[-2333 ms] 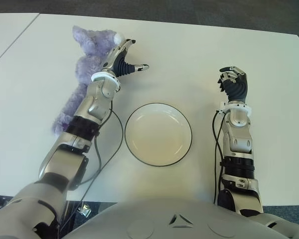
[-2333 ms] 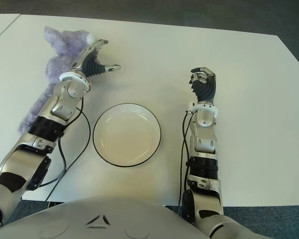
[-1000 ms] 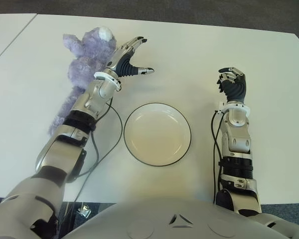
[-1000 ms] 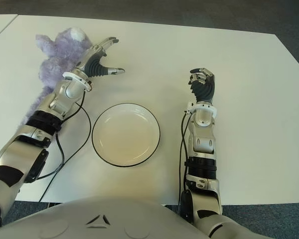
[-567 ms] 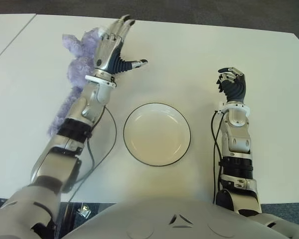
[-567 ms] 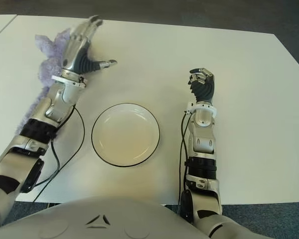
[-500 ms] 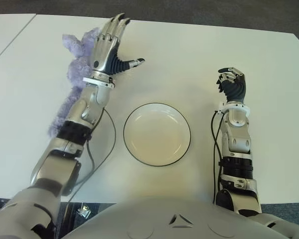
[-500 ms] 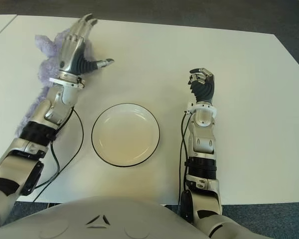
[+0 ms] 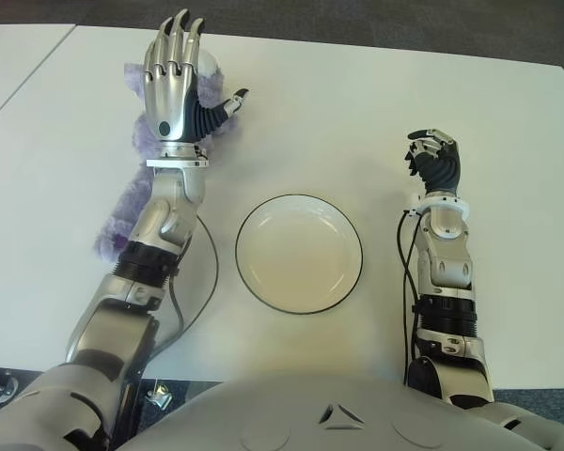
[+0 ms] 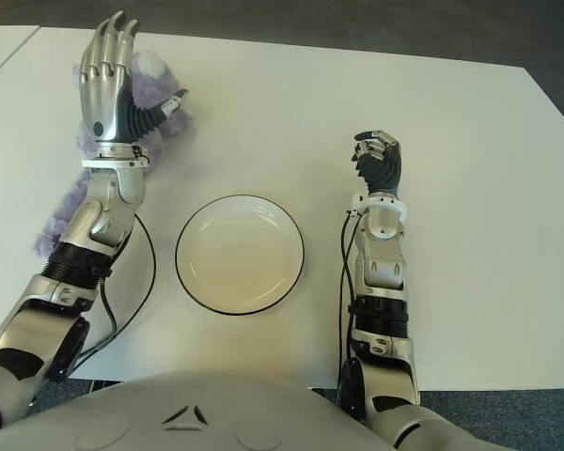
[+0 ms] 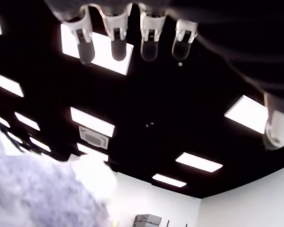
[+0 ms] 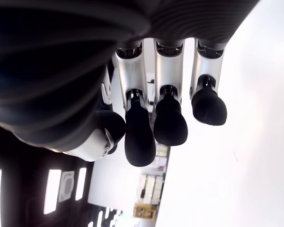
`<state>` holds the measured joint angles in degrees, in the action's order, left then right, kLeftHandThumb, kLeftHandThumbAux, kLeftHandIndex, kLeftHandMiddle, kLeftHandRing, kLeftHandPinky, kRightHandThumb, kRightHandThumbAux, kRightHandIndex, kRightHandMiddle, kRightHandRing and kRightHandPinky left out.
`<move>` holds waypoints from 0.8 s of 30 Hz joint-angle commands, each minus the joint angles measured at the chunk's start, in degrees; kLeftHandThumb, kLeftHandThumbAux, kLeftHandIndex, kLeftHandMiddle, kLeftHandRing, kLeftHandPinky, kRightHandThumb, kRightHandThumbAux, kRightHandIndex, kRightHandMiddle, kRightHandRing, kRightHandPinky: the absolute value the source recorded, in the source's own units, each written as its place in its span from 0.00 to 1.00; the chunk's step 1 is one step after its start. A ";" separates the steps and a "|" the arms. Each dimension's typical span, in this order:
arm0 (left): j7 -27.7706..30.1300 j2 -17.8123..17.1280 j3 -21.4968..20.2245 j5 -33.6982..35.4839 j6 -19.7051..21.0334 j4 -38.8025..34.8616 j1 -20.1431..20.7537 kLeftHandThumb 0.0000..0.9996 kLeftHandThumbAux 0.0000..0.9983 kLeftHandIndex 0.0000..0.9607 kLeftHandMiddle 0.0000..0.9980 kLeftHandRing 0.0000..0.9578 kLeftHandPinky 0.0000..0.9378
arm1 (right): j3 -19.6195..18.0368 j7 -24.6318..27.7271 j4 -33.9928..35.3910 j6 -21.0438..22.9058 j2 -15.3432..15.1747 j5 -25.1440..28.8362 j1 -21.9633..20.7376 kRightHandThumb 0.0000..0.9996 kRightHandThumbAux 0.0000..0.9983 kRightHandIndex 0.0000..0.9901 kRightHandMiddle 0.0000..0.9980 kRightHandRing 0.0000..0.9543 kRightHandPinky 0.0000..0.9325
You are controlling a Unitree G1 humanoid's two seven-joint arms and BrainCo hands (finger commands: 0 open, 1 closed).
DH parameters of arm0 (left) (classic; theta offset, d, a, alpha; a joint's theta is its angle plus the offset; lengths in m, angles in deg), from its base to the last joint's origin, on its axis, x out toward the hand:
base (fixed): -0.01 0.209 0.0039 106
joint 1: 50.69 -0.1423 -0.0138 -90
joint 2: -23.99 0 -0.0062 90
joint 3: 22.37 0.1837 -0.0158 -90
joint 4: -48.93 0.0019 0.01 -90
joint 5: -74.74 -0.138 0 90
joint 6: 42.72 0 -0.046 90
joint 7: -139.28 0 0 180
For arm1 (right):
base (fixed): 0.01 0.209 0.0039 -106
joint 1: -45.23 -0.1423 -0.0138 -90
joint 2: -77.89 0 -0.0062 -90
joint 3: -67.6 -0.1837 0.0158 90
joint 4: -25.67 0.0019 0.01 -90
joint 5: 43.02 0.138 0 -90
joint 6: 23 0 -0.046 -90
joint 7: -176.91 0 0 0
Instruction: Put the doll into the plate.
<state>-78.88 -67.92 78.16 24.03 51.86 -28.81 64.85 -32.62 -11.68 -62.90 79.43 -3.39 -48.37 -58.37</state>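
The doll (image 9: 136,164), a purple plush, lies on the table (image 9: 357,103) left of and beyond the plate (image 9: 299,253), mostly hidden behind the left hand (image 9: 174,89) and forearm. That hand stands upright, fingers straight and spread, grasping nothing. Right of the plate, the right hand (image 9: 434,160) shows curled and empty.

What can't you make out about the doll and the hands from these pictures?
- Purple doll: in both eye views the open left hand and its forearm cover most of it.
- Contact between that hand and the doll: hidden.
- Right hand, right of the plate: whether it touches the table is unclear.
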 commanded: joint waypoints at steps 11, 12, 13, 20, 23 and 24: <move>14.40 2.99 -0.74 -7.80 25.38 -11.69 -2.35 0.06 0.33 0.00 0.00 0.00 0.00 | 0.30 2.23 -1.93 -1.69 -1.45 0.74 -0.06 0.72 0.71 0.44 0.70 0.77 0.80; 17.03 3.36 -0.40 -9.02 28.35 -12.44 -2.16 0.05 0.33 0.00 0.00 0.00 0.00 | 0.28 2.40 -1.95 -1.72 -1.50 0.80 -0.06 0.72 0.71 0.44 0.70 0.77 0.80; 18.90 3.61 -0.12 -9.93 30.45 -13.01 -2.02 0.04 0.32 0.00 0.00 0.00 0.00 | 0.27 2.52 -1.96 -1.74 -1.53 0.83 -0.05 0.72 0.71 0.44 0.70 0.77 0.80; 30.58 3.86 1.82 -15.48 41.26 -14.60 -0.37 0.02 0.31 0.00 0.00 0.00 0.00 | 0.16 2.84 -2.29 -2.49 -1.71 0.69 0.00 0.72 0.71 0.44 0.70 0.77 0.80; 34.07 3.50 2.31 -16.87 44.14 -14.27 0.37 0.04 0.30 0.00 0.00 0.00 0.00 | 0.25 2.81 -2.08 -2.84 -1.80 0.45 0.19 0.72 0.72 0.44 0.70 0.78 0.81; 35.12 3.41 2.49 -17.19 44.94 -14.18 0.57 0.05 0.30 0.00 0.00 0.00 0.00 | 0.25 2.82 -2.07 -2.95 -1.82 0.45 0.22 0.72 0.72 0.44 0.71 0.78 0.82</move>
<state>-47.33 -64.49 79.99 8.71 94.19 -43.12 64.60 -32.53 -9.17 -64.33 77.18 -4.93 -48.26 -58.41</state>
